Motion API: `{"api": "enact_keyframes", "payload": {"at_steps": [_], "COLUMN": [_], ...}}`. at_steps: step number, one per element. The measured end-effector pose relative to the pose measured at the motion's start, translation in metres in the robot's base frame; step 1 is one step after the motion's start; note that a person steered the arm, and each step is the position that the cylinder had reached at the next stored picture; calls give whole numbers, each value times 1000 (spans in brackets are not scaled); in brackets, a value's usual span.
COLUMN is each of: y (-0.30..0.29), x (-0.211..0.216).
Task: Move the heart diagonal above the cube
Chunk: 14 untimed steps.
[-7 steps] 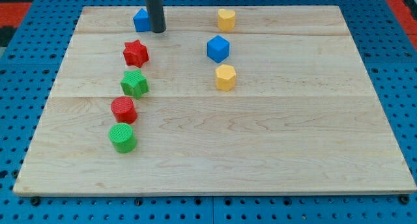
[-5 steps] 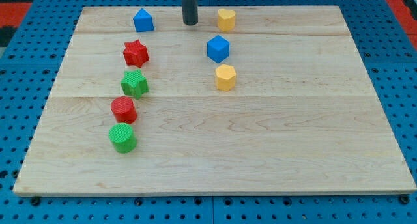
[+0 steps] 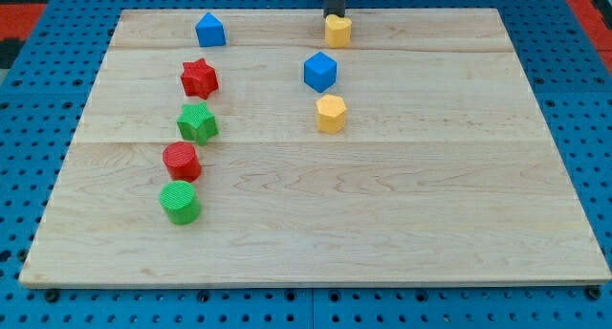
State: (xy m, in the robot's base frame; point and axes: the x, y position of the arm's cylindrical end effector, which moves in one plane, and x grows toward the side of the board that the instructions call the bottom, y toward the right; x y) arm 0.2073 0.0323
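Observation:
The yellow heart (image 3: 337,31) lies near the top edge of the wooden board (image 3: 402,224), above and a little to the right of the blue cube (image 3: 320,72). My tip (image 3: 335,15) stands just behind the heart on its top side, touching or nearly touching it. The rod reaches up out of the view's top. A yellow hexagonal block (image 3: 331,113) sits just below the cube.
A blue house-shaped block (image 3: 210,30) is at the top left. Below it run a red star (image 3: 199,77), a green star (image 3: 197,123), a red cylinder (image 3: 181,162) and a green cylinder (image 3: 179,202) in a column on the left.
My tip has swept right along the board's top, from beside the blue house-shaped block to behind the yellow heart. The heart has shifted very slightly right.

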Motion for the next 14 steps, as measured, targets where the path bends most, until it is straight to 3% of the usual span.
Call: {"api": "enact_keyframes", "payload": {"at_steps": [2,4,9,11,12,13,14], "y": [-7,34,48,4,-12,-76,-94], "x": [16,-13,20,12,-12,-9,37]}}
